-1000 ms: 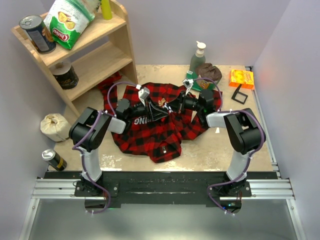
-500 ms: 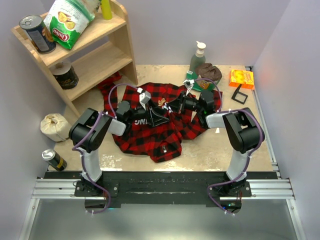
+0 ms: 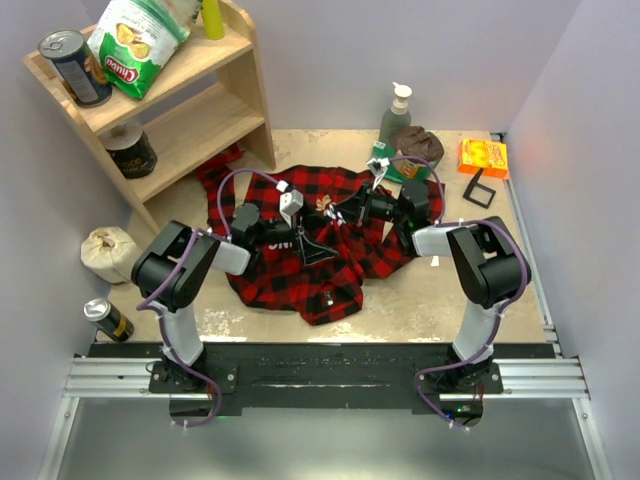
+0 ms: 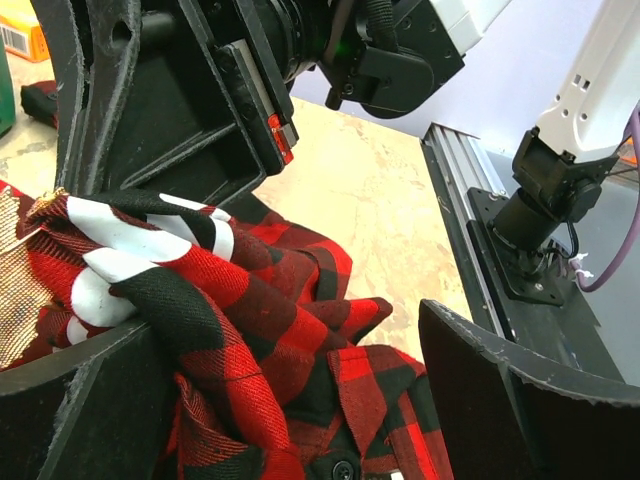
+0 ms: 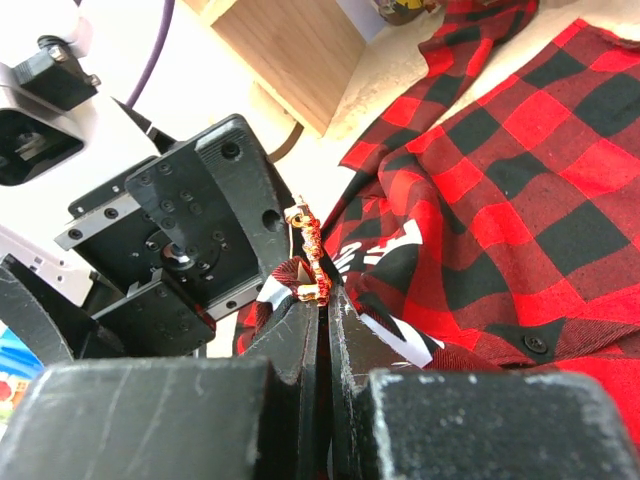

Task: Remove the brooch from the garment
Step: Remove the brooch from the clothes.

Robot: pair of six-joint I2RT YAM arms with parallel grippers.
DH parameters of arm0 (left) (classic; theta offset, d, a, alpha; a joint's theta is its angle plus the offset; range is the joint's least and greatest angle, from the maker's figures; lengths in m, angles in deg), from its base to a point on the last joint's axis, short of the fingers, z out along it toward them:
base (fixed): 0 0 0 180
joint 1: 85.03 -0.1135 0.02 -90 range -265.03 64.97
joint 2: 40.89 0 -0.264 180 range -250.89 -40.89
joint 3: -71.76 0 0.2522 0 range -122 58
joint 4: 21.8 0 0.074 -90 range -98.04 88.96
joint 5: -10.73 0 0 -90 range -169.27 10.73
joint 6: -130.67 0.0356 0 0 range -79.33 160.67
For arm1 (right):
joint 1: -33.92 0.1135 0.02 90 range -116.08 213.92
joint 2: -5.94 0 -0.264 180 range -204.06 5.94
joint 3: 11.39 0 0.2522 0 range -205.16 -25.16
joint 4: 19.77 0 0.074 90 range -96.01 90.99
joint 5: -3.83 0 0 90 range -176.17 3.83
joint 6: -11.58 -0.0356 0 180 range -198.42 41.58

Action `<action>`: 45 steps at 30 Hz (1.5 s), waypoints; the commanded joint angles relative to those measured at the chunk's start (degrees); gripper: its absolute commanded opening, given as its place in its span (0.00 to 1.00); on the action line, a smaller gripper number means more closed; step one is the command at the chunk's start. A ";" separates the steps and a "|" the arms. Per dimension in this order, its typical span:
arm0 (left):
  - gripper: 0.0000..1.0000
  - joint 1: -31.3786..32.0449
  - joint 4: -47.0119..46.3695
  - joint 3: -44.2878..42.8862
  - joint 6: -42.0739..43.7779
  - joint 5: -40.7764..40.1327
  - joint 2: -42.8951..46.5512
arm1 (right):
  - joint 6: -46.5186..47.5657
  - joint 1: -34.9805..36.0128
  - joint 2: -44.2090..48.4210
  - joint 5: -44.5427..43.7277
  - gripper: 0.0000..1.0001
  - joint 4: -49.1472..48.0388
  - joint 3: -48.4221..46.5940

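Starting at the bottom of the top view, the 2 arm bases sit on the near rail, and just above them the garment (image 3: 318,285) lies crumpled across the middle of the table (image 3: 450,295), red-and-black plaid with a sleeve trailing to the upper left. Both arms reach into its centre. The left gripper (image 3: 313,240) stands with its fingers (image 4: 70,400) spread wide. In its own wrist view a bunched fold of plaid with white lettering (image 4: 250,320) lies between them, resting against the lower-left finger and clear of the lower-right one. Just beyond it, the right gripper (image 3: 336,212) comes in from the right with its fingers pressed tightly together. Its wrist view shows the brooch (image 5: 311,258), small and gold-tan, pinched at the tips (image 5: 322,312) and sticking up at centre frame, right against a raised fold of the shirt. Farther back, at upper right, stand a pump bottle (image 3: 395,113), a brown cloth lump (image 3: 418,143) and an orange box (image 3: 483,157). A wooden shelf (image 3: 190,115) fills the upper left.
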 commanded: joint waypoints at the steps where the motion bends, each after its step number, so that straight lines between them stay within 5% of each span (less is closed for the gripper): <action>1: 1.00 0.30 5.44 -0.41 6.18 1.21 4.69 | 1.54 -0.01 4.01 0.26 0.00 -3.79 -0.96; 15: 1.00 -1.89 36.98 -7.17 27.01 0.05 11.72 | 4.09 -1.33 5.24 0.35 0.00 -1.59 -1.13; 20: 1.00 -3.91 37.35 -6.64 27.02 -1.25 13.04 | 4.53 -1.60 5.77 0.35 0.00 -0.88 -1.13; 26: 0.99 -5.50 49.91 -10.69 35.19 -1.78 14.36 | 5.50 -1.86 6.56 0.17 0.00 -0.26 -0.96; 34: 1.00 -6.37 41.77 -7.09 32.05 2.26 15.76 | 4.44 -2.39 6.39 0.26 0.00 -1.59 -0.96; 40: 1.00 -9.80 20.76 -1.39 16.92 0.69 15.33 | 5.59 -2.48 5.95 0.26 0.00 -0.36 -0.78; 45: 1.00 -9.89 26.97 -2.16 21.57 -6.95 15.68 | 5.94 -2.48 5.95 0.35 0.00 0.00 -0.87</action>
